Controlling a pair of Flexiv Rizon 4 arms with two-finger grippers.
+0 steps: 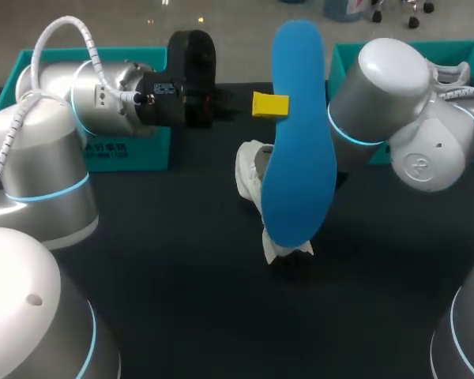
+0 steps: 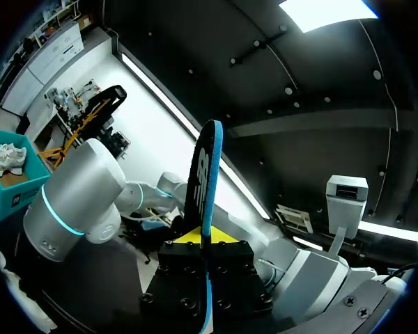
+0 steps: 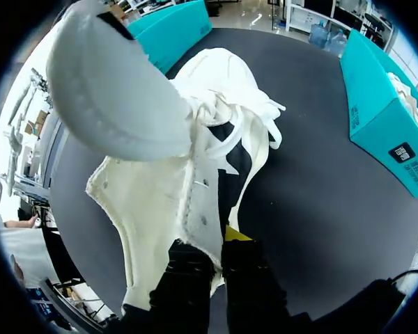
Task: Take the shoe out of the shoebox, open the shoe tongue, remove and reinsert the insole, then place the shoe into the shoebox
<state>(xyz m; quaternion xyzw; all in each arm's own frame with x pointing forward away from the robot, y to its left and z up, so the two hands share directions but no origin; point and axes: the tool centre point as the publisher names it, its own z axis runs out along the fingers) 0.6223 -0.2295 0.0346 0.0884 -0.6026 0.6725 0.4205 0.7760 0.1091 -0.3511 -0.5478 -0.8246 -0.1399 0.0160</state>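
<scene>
- The left wrist view shows what the head view only hints at. The left end effector (image 2: pixel 205 240) is clamped narrowly on the blue insole (image 2: pixel 203 174), which stands edge-on straight out from its fingers.
- Only the right wrist view shows the right end effector (image 3: pixel 212 243). It is pinched on the side wall of the white shoe (image 3: pixel 167 202), with loose laces ahead of it, above the dark tabletop (image 3: pixel 320 195).
- In the head view the insole (image 1: pixel 300 158) is held up in the air. It hides most of the shoe (image 1: pixel 251 170) and all of the right arm's (image 1: pixel 379 87) fingers.
- The insole's long axis runs away from the camera, with its wider end nearer and its blue face towards the camera.
- I cannot tell which end of the shoe is the toe.
- A left teal shoebox (image 1: pixel 134 150) and a right teal shoebox (image 1: pixel 344 59) sit at the far corners of the tabletop, both partly cut off by the arms.
</scene>
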